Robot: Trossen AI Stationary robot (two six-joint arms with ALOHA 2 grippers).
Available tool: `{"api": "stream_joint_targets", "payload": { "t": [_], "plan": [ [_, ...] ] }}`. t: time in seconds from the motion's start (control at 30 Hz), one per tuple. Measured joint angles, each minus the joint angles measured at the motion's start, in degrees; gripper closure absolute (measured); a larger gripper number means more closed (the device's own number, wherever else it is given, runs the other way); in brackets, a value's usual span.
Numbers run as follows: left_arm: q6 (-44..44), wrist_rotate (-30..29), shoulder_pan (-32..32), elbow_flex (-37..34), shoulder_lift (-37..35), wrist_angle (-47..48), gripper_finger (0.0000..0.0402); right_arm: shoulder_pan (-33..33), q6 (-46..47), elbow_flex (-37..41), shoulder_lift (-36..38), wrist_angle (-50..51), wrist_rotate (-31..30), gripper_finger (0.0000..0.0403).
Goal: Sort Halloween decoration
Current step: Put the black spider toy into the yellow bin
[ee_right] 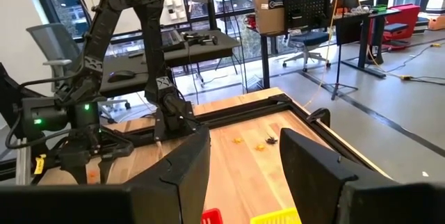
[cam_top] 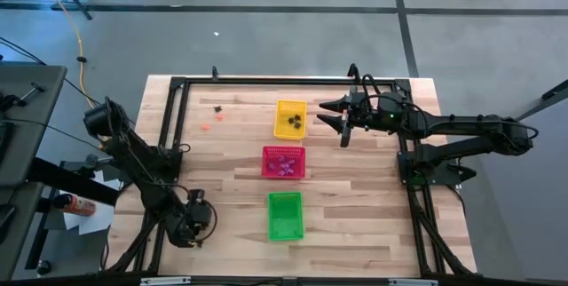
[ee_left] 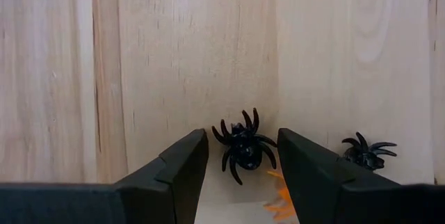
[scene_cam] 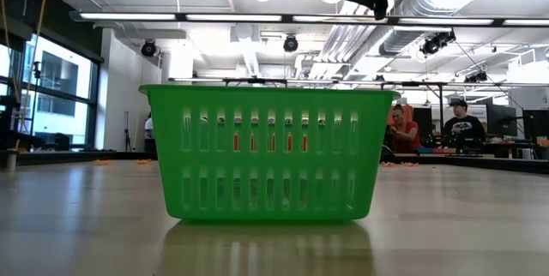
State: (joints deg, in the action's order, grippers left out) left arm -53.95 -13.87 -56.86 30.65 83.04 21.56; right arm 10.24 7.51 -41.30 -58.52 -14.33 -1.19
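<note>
The left gripper (ee_left: 241,139) is released, its two fingers (ee_left: 182,165) standing apart on either side of a black spider (ee_left: 243,153), which lies on the bare bench (ee_left: 160,57) at the fingertips. It grasps nothing yet.

The main risk is probably the neighbours. An orange trinket (ee_left: 281,197) lies just beside one finger, partly hidden under it, and a second black spider (ee_left: 366,151) is near the outside of the same finger. If the fingers close low and wide, they may catch the orange piece together with the spider, or push it away. The spider's thin legs may also slip out from a shallow pinch.

Beyond the fingertips the wood is free. In the high view the left arm is low near the bench's corner, close to the black frame rail (cam_top: 169,144), so there is little room on that side. The green basket (cam_top: 285,216) is well apart.

The right gripper (cam_top: 342,119), also released, waits just beside the yellow basket (cam_top: 290,108).
</note>
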Motion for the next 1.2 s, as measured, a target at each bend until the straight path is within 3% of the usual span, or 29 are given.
{"api": "stream_joint_targets", "payload": {
  "t": [0.47, 0.77, 0.93, 1.2],
  "plan": [
    [0.12, -1.57, 0.07, 0.25, 0.48, 0.29, 0.0229, 0.00, 0.12, 0.00, 0.00, -0.02, 0.15, 0.0234],
    [-0.69, 0.29, 0.27, 3.57, -6.57, 8.72, 0.0229, 0.00, 0.12, 0.00, 0.00, -0.04, -0.91, 0.0234],
    [0.34, -0.24, 0.22, 3.47, -8.09, 13.84, 0.0229, 0.00, 0.00, 0.00, 0.00, -0.04, -2.01, 0.0234],
    [0.07, 0.84, 0.15, 0.02, -6.55, 12.05, 0.0229, 0.01, 0.13, 0.00, -0.01, -0.04, -2.03, 0.0234]
  ]
}}
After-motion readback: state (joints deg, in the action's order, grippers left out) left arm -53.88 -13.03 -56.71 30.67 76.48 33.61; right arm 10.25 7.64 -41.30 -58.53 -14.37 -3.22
